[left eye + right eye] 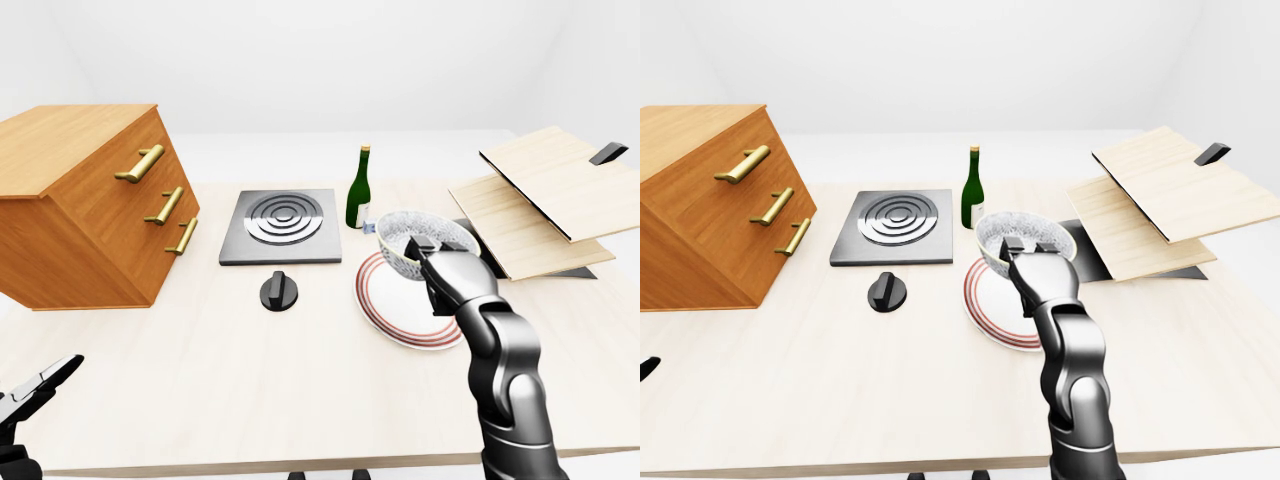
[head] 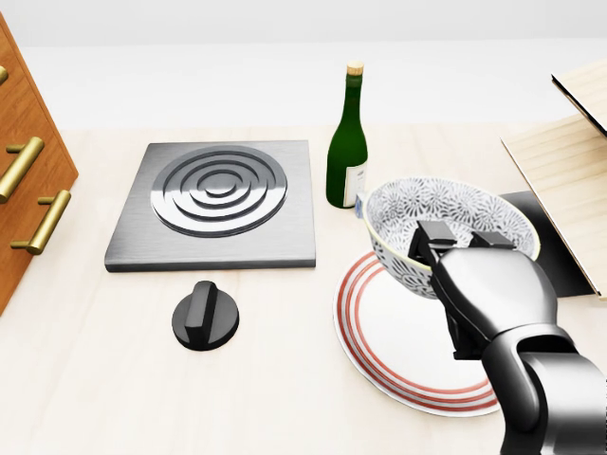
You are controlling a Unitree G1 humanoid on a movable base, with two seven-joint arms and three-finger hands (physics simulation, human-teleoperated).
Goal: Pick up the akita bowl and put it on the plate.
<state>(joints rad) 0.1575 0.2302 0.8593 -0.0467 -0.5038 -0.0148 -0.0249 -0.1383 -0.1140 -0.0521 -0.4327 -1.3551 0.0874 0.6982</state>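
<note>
The akita bowl (image 2: 427, 216), white with a grey floral pattern, hangs tilted just above the upper right part of the plate (image 2: 394, 346), a white disc with red rings. My right hand (image 2: 460, 248) grips the bowl's near rim, fingers closed over the edge. In the left-eye view the bowl (image 1: 405, 232) sits over the plate (image 1: 392, 308) the same way. My left hand (image 1: 45, 383) shows low at the bottom left corner of the left-eye view, far from both, its fingers apart and empty.
A green wine bottle (image 2: 347, 142) stands close to the bowl's upper left. A metal hob plate (image 2: 216, 201) and black knob (image 2: 206, 317) lie left. A wooden drawer cabinet (image 1: 85, 205) is far left; pale wooden boards (image 1: 540, 195) lie right over a dark tray (image 2: 545, 237).
</note>
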